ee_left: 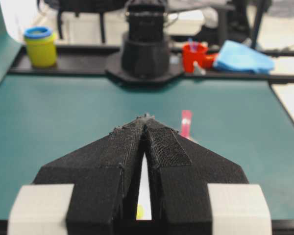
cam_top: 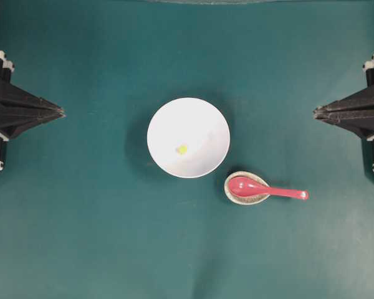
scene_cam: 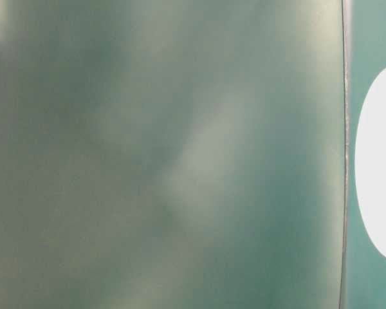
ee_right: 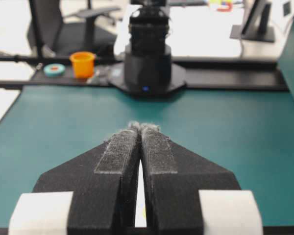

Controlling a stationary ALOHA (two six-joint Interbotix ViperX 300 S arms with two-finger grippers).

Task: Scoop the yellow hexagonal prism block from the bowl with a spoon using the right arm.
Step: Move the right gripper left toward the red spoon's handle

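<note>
Both pincers sit clenched and hold nothing: left pincer (cam_top: 61, 113) at the table's (cam_top: 81, 237) left edge, right pincer (cam_top: 316, 112) at the right edge, tips pointing inward, well apart from everything. Centre table: white bowl (cam_top: 206, 118), upright, with the yellow block (cam_top: 182, 149) lying inside, left of its middle. Just right and near of the bowl, a speckled dish (cam_top: 232, 194) carries the spoon's (cam_top: 266, 189) scoop; handle points right.
</note>
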